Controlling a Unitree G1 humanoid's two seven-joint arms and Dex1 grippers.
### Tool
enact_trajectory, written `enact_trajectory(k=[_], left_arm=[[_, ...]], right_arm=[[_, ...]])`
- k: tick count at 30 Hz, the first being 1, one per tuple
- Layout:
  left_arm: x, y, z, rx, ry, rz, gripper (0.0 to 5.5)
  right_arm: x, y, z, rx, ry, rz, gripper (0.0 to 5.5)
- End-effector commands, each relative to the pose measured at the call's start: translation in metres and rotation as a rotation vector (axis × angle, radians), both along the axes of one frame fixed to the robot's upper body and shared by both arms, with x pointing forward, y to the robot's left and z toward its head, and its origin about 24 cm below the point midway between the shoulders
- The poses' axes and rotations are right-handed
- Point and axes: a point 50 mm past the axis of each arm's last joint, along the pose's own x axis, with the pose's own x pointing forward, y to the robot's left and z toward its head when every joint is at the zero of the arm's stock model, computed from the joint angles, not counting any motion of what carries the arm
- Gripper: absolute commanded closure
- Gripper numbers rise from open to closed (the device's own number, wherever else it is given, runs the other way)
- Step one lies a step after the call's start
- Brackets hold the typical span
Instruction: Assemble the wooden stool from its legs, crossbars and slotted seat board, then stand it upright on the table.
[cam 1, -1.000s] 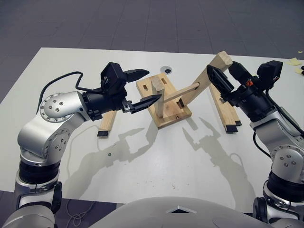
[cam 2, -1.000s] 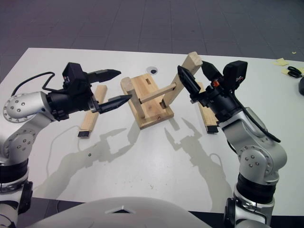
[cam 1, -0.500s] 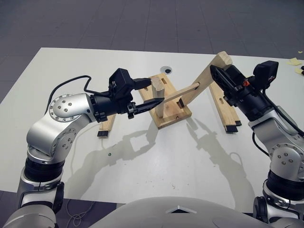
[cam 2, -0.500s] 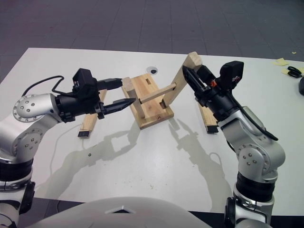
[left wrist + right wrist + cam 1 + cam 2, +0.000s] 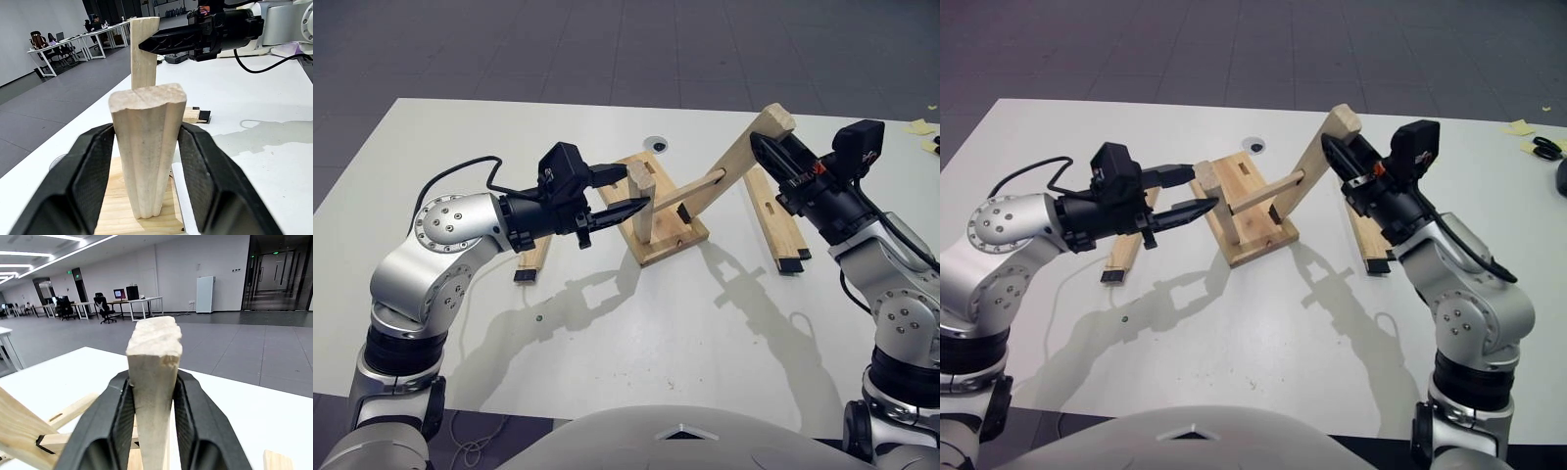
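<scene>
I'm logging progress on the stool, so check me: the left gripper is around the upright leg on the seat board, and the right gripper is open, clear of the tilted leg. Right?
Not quite: the right gripper is shut on the tilted leg, as the right wrist view shows. The left gripper is around the upright leg on the seat board.

A: What do the robot's arms look like?

B: The left arm [image 5: 411, 284] and right arm [image 5: 901, 313] are brushed silver, built from rounded, drum-shaped joints. A round cap [image 5: 445, 223] at nine o'clock carries a ring of small dark screws.

A: And the ends?

B: They turn matt black. The left gripper [image 5: 635, 186] and right gripper [image 5: 764, 145] each have two tapering black fingers [image 5: 93, 181] with finely textured pads. A boxy black camera [image 5: 563, 162] tops each wrist. A black cable [image 5: 480, 158] loops at ten o'clock, and orange marks [image 5: 819, 168] show at two o'clock.
</scene>
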Motion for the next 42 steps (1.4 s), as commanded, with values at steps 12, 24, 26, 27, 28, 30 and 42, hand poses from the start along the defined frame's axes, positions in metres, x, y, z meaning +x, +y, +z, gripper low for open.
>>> enact_trajectory(k=[12,24,26,27,28,30,42], left_arm=[[0.001,-0.002,-0.010,0.010,0.008,0.010,3.44],[0.002,0.000,-0.012,0.018,0.006,0.023,3.44],[0.002,0.000,-0.012,0.017,0.005,0.024,3.44],[0.002,-0.001,-0.012,0.015,0.005,0.024,3.44],[0.002,-0.001,-0.012,0.013,0.004,0.024,3.44],[0.002,-0.001,-0.012,0.009,0.005,0.026,3.44],[0.002,-0.001,-0.013,0.003,0.017,0.026,3.44]], right_arm=[[0.020,-0.003,0.029,-0.056,0.214,0.069,4.48],[0.027,0.003,0.047,-0.110,0.213,0.068,4.48],[0.027,0.003,0.046,-0.117,0.223,0.070,4.48],[0.027,0.004,0.044,-0.120,0.228,0.069,4.48],[0.026,0.003,0.041,-0.120,0.233,0.067,4.48],[0.025,0.004,0.039,-0.114,0.232,0.065,4.48],[0.023,0.004,0.036,0.039,0.119,0.045,2.45]])
